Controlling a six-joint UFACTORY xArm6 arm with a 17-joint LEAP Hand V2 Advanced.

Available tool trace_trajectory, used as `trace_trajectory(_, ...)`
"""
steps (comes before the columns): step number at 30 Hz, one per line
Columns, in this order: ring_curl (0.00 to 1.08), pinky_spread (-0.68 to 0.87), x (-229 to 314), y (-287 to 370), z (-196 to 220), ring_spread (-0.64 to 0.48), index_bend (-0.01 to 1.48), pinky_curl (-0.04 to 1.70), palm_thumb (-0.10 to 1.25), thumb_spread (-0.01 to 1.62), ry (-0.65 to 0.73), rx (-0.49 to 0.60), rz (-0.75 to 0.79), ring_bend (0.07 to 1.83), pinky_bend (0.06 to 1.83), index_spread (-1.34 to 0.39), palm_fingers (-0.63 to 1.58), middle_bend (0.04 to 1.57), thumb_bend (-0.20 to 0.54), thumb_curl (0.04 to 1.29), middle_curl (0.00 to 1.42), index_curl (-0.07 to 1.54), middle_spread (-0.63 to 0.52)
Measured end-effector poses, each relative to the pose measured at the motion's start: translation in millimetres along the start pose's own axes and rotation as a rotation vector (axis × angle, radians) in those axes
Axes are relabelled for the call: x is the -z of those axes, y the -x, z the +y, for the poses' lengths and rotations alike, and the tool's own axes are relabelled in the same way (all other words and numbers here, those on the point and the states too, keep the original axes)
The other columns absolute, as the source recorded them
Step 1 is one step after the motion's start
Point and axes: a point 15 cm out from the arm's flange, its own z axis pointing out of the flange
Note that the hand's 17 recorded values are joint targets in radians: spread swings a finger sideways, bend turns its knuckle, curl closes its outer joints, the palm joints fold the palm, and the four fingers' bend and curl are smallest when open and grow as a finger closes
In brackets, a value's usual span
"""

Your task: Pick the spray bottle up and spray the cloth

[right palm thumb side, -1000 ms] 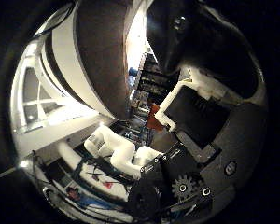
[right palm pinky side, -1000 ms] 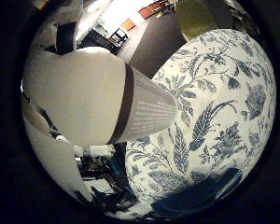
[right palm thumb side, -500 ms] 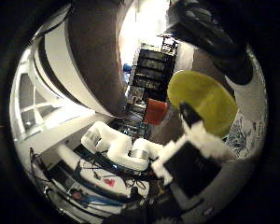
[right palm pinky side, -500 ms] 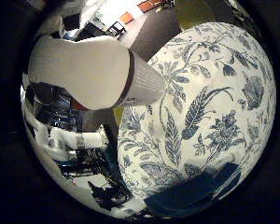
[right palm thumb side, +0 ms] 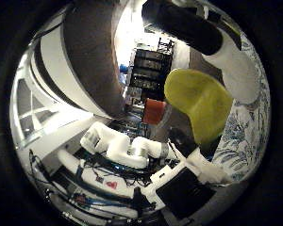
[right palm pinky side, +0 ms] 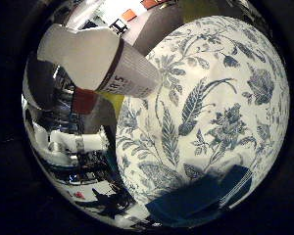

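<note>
The white tablecloth with blue flower print (right palm pinky side: 210, 107) bears the dark blue folded cloth (right palm pinky side: 201, 203) laid flat, ready as a spray target, while the yellow-green rounded object (right palm thumb side: 203, 103), a chair, stands apart from the palm of the white-and-black hand (right palm thumb side: 231, 61), whose grip I cannot tell.

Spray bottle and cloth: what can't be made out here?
- Yellow-green object, thumb side view: a chair, not the bottle; no nozzle or trigger shows, and the hand overlaps one end.
- Blue cloth on the floral tablecloth, little finger side view: in shadow, cut off by the view's edge.
- Whether the hand holds anything: unclear in both views.
</note>
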Motion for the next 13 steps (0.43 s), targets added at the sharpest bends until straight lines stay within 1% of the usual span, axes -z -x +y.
trace_trajectory(13,0.28,0.4,36.9,-9.3,5.2,0.13,0.16,0.35,0.77,1.0,-0.044,-0.012,0.047,0.42,0.42,-0.26,0.11,0.28,-0.024,0.45,0.35,0.3,0.08)
